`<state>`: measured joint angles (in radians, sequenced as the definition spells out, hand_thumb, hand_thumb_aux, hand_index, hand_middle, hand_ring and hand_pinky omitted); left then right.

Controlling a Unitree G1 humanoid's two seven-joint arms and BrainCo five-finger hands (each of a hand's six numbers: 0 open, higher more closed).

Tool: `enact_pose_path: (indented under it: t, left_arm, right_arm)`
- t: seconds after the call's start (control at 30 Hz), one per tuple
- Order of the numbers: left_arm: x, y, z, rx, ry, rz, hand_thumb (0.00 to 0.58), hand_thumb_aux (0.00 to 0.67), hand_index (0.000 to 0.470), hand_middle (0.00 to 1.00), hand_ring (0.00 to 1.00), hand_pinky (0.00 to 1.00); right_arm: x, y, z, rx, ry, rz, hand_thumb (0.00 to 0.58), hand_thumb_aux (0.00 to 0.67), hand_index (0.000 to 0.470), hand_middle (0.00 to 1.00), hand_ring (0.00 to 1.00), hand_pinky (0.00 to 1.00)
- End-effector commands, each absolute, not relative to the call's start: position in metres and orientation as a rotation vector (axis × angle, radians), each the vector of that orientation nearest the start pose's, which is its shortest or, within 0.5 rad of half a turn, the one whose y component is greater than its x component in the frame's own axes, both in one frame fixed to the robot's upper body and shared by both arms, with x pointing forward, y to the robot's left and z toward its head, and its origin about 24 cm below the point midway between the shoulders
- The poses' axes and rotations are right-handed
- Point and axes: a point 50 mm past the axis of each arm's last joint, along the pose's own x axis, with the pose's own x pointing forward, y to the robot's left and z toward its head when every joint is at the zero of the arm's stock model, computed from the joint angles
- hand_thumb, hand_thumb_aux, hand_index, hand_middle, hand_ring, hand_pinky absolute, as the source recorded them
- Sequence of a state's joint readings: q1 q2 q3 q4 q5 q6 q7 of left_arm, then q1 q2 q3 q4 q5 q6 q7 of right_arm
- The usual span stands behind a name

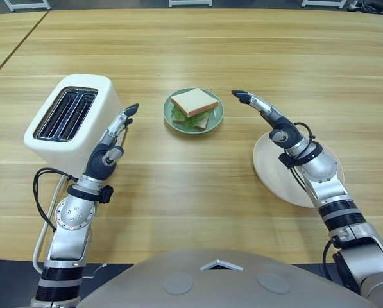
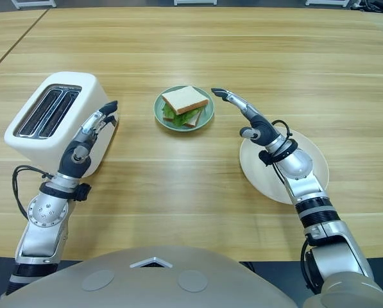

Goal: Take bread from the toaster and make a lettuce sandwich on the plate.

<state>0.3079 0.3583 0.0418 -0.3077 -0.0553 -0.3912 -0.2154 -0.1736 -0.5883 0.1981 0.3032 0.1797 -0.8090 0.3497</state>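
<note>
A cream toaster stands at the left with both slots dark and no bread showing. On the small green plate in the middle lies a sandwich: white bread on top, green lettuce under it, another slice below. My left hand hovers just right of the toaster, fingers stretched out and holding nothing. Right of the green plate, my right hand is held flat and open, fingertips pointing toward the plate and about a hand's width from it.
A larger white plate lies bare under my right forearm. The toaster's white cable runs down toward the table's near edge at the left. Bare wooden table stretches behind the plates.
</note>
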Motion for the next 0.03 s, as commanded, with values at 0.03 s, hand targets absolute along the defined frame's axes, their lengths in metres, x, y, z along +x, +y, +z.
enact_pose_path:
  t: [0.03]
  left_arm:
    - [0.1866, 0.2012, 0.0853, 0.328, -0.339, -0.254, 0.0, 0.0, 0.0, 0.0, 0.0, 0.0]
  right_arm:
    - [0.2629, -0.2022, 0.0945, -0.447, -0.534, 0.568, 0.0, 0.0, 0.0, 0.0, 0.0, 0.0]
